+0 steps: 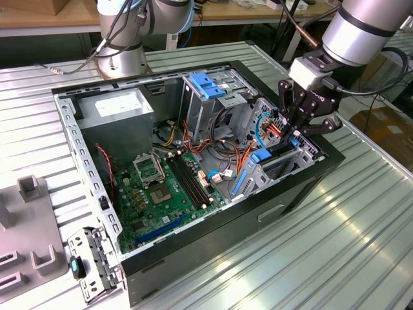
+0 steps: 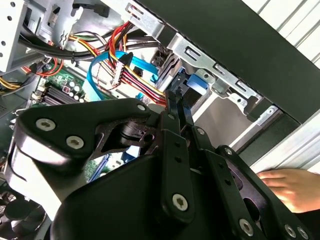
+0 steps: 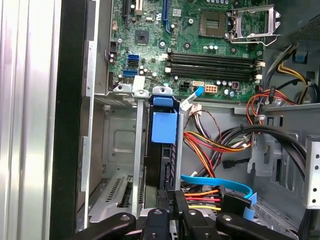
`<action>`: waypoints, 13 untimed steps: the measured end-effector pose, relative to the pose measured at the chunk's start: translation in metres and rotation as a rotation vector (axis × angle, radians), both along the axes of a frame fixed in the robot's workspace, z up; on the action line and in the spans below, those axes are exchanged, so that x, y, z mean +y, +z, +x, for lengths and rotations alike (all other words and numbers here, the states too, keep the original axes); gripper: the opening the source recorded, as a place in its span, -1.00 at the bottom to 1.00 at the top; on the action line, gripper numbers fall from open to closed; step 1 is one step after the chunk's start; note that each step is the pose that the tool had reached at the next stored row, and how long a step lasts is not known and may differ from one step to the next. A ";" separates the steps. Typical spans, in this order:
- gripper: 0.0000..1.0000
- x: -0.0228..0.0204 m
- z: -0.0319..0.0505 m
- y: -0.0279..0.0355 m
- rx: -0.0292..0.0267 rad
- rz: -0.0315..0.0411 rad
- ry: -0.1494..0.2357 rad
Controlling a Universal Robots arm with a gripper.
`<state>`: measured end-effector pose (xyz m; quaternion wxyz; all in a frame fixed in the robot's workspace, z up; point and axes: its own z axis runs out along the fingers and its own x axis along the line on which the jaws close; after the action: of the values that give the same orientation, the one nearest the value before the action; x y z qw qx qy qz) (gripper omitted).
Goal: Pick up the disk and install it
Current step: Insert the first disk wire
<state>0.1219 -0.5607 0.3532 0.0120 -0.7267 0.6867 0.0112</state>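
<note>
My gripper (image 1: 298, 132) is down in the open computer case (image 1: 271, 206) at the drive bay — fingers (image 3: 170, 200) clenched on the disk (image 3: 164, 165), which stands on edge in the bay slot, blue rail (image 3: 164, 127) showing, beside the cables (image 3: 210, 192).

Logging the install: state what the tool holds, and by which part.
The tool pinches the disk by its near end; the disk stands edge-on in the drive bay.

Exterior high, oblique; wrist views close, sharing case (image 1: 303, 194).
</note>
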 end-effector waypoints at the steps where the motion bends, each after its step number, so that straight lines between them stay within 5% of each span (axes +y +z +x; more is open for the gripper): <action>1: -0.66 0.0000 0.0000 -0.0001 0.0000 -0.0002 -0.001; 13: -0.66 -0.0012 -0.0005 -0.0042 0.0001 0.0000 -0.008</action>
<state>0.1214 -0.5619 0.3490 0.0120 -0.7240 0.6896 0.0112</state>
